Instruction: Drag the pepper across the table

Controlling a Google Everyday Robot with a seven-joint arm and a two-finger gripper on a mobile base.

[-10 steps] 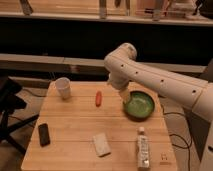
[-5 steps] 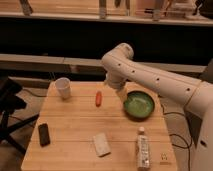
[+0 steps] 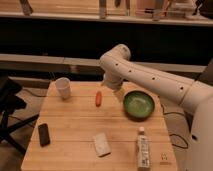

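The pepper (image 3: 98, 98) is a small red-orange one that lies on the wooden table (image 3: 75, 120), in the back middle part. My white arm (image 3: 150, 77) reaches in from the right and bends down over the table's back edge. My gripper (image 3: 116, 91) hangs at the arm's end, just right of the pepper and left of the green bowl, well above the table. It is mostly hidden by the wrist. It holds nothing that I can see.
A white cup (image 3: 63, 87) stands at the back left. A green bowl (image 3: 138, 104) sits at the back right. A black device (image 3: 44, 134), a white packet (image 3: 102, 144) and a lying bottle (image 3: 143, 147) are near the front. A black chair (image 3: 7, 107) stands left of the table.
My arm has swung a little to the left and down, which brings the gripper closer to the pepper. The pepper and the other objects have not moved.
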